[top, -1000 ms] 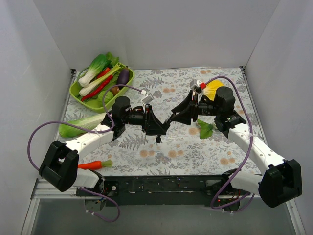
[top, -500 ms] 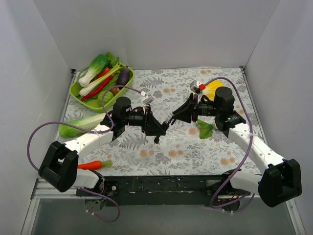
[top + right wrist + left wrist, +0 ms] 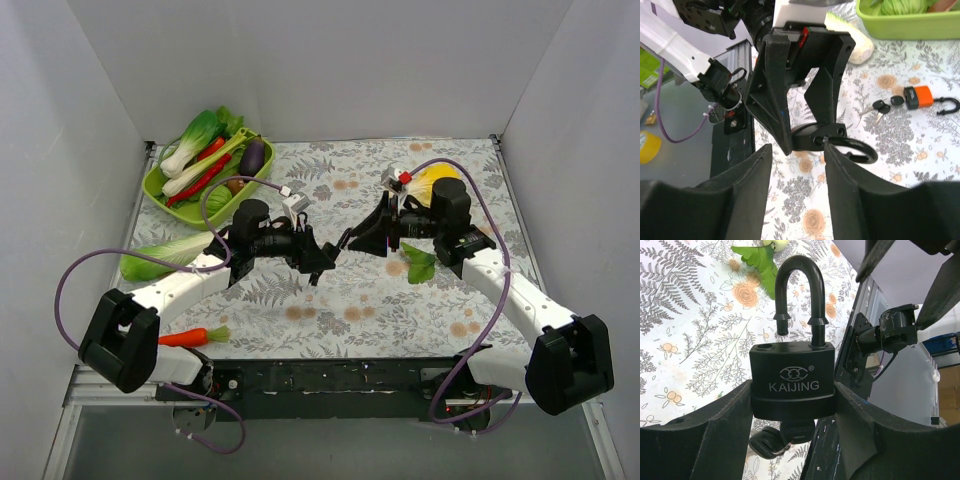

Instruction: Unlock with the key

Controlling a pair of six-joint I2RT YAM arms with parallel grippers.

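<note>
My left gripper point(image 3: 792, 407) is shut on a black "KAIJING" padlock point(image 3: 792, 375) and holds it above the table. Its shackle point(image 3: 797, 290) is raised, with one end out of its hole. A key point(image 3: 796, 430) sits in the bottom of the lock, and a second key hangs from its ring. In the top view the padlock point(image 3: 322, 260) is held mid-table. My right gripper point(image 3: 797, 165) is open and empty, right in front of the padlock point(image 3: 826, 136), with its right finger close to the shackle point(image 3: 857, 149). In the top view the right gripper point(image 3: 350, 240) faces the left one.
An orange padlock point(image 3: 916, 97) with loose keys point(image 3: 882, 106) lies on the floral cloth behind the left arm. A green tray point(image 3: 158, 186) of vegetables stands at the back left. A cabbage point(image 3: 160, 258), a carrot point(image 3: 190, 336), a green leaf point(image 3: 420, 263) and a yellow object point(image 3: 432, 180) lie around.
The left gripper has turned and lowered slightly with the padlock. The right gripper has moved down a little, staying open close to the lock.
</note>
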